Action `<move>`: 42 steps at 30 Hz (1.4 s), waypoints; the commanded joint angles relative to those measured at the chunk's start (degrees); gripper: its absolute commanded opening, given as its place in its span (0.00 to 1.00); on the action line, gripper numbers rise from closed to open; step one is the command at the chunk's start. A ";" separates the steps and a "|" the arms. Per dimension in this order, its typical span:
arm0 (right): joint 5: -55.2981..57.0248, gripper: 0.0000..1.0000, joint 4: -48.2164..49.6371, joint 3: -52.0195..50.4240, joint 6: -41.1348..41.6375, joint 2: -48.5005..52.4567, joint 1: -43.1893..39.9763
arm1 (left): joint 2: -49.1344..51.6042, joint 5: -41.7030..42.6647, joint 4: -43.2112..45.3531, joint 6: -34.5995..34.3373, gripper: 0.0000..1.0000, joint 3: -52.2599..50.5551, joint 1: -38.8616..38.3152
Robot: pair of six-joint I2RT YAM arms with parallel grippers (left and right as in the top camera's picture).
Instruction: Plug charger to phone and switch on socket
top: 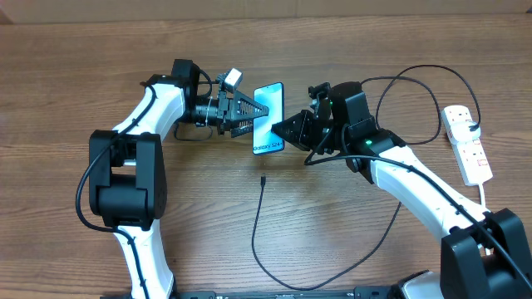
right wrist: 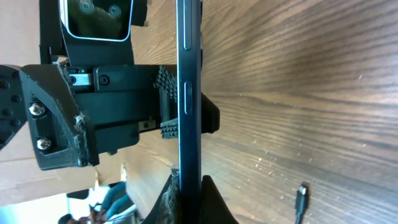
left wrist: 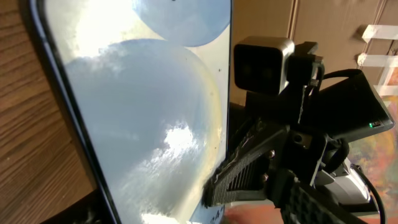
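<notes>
Socket (top: 467, 145): white elongated strip of hard plastic with small red-marked switches, lying flat at the right edge of the wooden table (top: 349, 33), its white cord (top: 486, 195) trailing toward the near side. Phone (top: 268, 119): slim rectangle with a light blue glossy screen, "Galaxy S24" printed at its near end and a dark edge band. It is held above mid-table between the two grippers, screen largely upward in the overhead view. It does not touch the wood. The right wrist view presents it edge-on, a thin dark metallic rim with side buttons. Charger (top: 258, 241): thin black flexible cable curving across the near half of the table. Its small plug tip (right wrist: 301, 199) lies free on the wood grain just short of the phone, not inserted. Left arm: white links with black joints, reaching from the near left up and across, with the left gripper (top: 264, 115) laid level over the phone's far portion. Its ridged black pads (right wrist: 166, 84) stand on either side of the phone; whether they clamp it cannot be told. Right arm: bent in from the near right, right gripper (top: 281, 130) at the phone's right edge, its fingers (right wrist: 214, 208) closed on that edge.
</notes>
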 commanded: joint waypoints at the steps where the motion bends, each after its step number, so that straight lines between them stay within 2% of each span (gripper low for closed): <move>1: -3.39 0.04 -0.04 0.52 6.16 0.07 0.81 | 0.07 7.02 0.46 1.92 0.64 1.31 -1.25; 4: -3.37 0.04 -0.09 0.50 7.13 0.07 0.81 | 0.07 7.04 0.44 1.88 0.38 1.38 -1.25; 8: -3.37 0.04 -1.42 0.50 4.55 0.07 0.81 | 0.07 7.04 0.46 -0.09 0.31 1.40 -1.33; 17: -3.37 0.04 -4.63 0.50 -7.82 0.09 0.81 | 0.07 7.08 0.35 -0.24 0.29 1.49 -1.92; 20: -3.37 0.04 -6.75 0.50 -12.76 0.09 0.81 | 0.07 7.08 -0.83 -0.24 0.36 1.49 -2.73; 23: -3.37 0.04 -9.64 0.50 -15.76 0.09 0.79 | 0.07 7.10 -1.11 -0.24 0.38 1.49 -3.76; 28: -5.40 0.04 -10.99 0.50 -16.09 0.09 0.79 | 0.04 7.10 -1.05 -1.49 0.40 1.68 -5.20; 34: -9.44 0.04 -8.94 0.50 -15.78 0.09 0.70 | 0.04 7.10 0.44 0.90 0.50 4.31 -5.66; 38: -9.97 0.04 -8.92 0.50 -15.61 0.09 0.04 | 0.04 7.10 0.48 0.87 0.48 6.23 -5.79; 42: -12.00 0.04 -8.70 0.50 -14.62 0.09 -1.38 | 0.04 7.10 0.46 0.87 0.37 6.54 -6.45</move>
